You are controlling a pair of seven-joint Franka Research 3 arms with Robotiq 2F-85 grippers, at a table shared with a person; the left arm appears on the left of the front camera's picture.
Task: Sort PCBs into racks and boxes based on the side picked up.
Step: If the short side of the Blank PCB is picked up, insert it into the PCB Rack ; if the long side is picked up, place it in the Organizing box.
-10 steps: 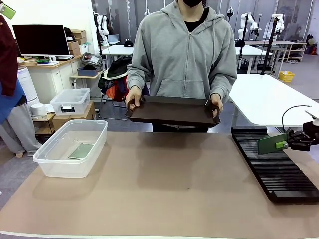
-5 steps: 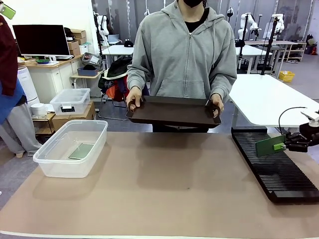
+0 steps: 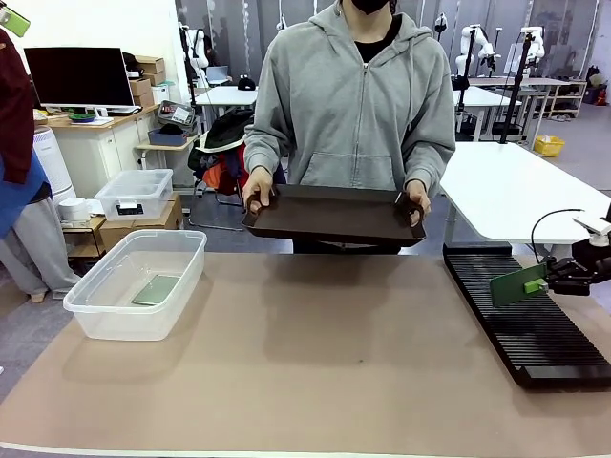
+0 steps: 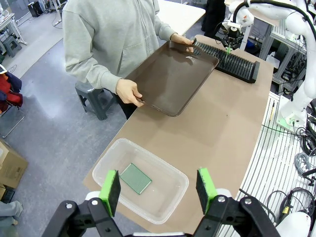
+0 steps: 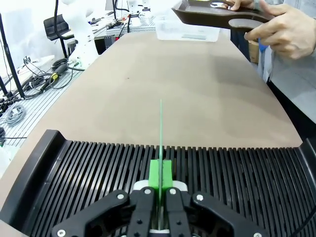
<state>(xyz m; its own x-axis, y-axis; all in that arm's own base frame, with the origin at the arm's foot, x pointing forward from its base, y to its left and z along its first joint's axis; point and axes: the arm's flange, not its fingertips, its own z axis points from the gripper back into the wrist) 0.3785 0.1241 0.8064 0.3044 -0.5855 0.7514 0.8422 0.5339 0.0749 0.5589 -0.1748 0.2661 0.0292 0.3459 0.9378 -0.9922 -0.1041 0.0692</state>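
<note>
A: Where are the 2 boards?

B: 1 PCB [image 3: 517, 283] is pinched edge-on in the right gripper [image 5: 160, 183], jaws pressed together on it, held above the rack [image 3: 520, 320]; presumably so it can drop into a slot, though which slot I can't tell; the other PCB [image 4: 135, 177] lies flat in the clear box [image 3: 138, 283].

A: And the left gripper [image 4: 158, 190]?

B: Spread wide and holding nothing, hanging over the box; the person's hands [image 3: 256, 195] hold a brown tray [image 3: 334, 214] at the far edge.
</note>
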